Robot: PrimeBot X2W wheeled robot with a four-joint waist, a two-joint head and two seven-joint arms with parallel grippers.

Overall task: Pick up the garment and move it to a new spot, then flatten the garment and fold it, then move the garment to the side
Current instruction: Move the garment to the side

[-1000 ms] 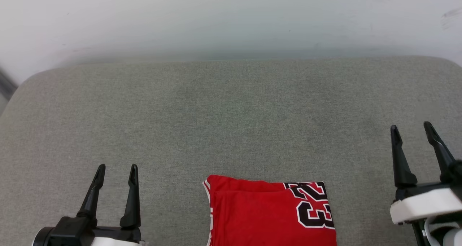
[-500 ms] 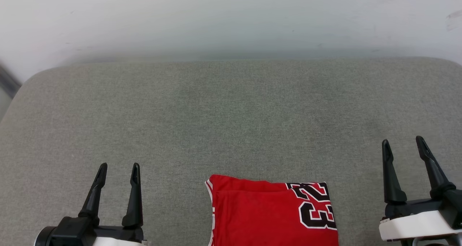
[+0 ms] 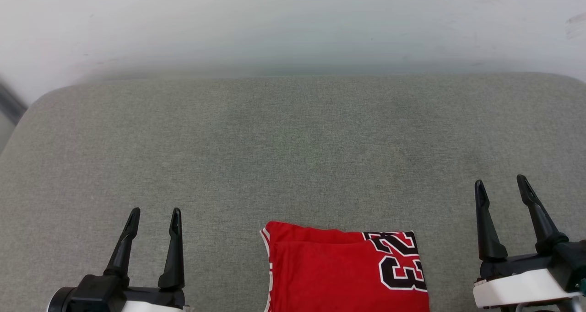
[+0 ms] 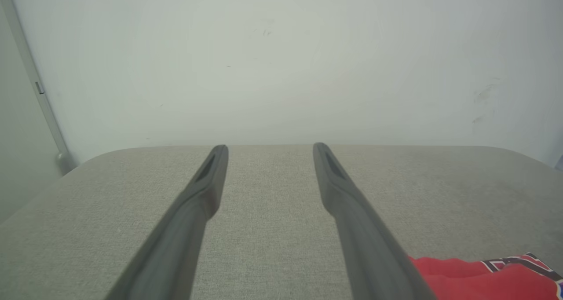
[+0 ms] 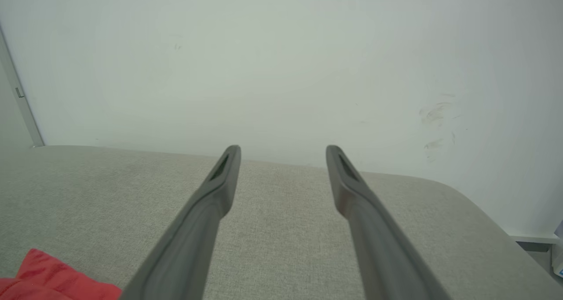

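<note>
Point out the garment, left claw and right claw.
garment (image 3: 320,275), head view, plain red area.
left claw (image 3: 155,210), head view, midway between fingertips.
right claw (image 3: 500,180), head view, midway between fingertips.

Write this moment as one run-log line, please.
red jersey T-shirt with black numerals: folded, lying on grey fabric surface | left gripper: open, empty | right gripper: open, empty
</note>
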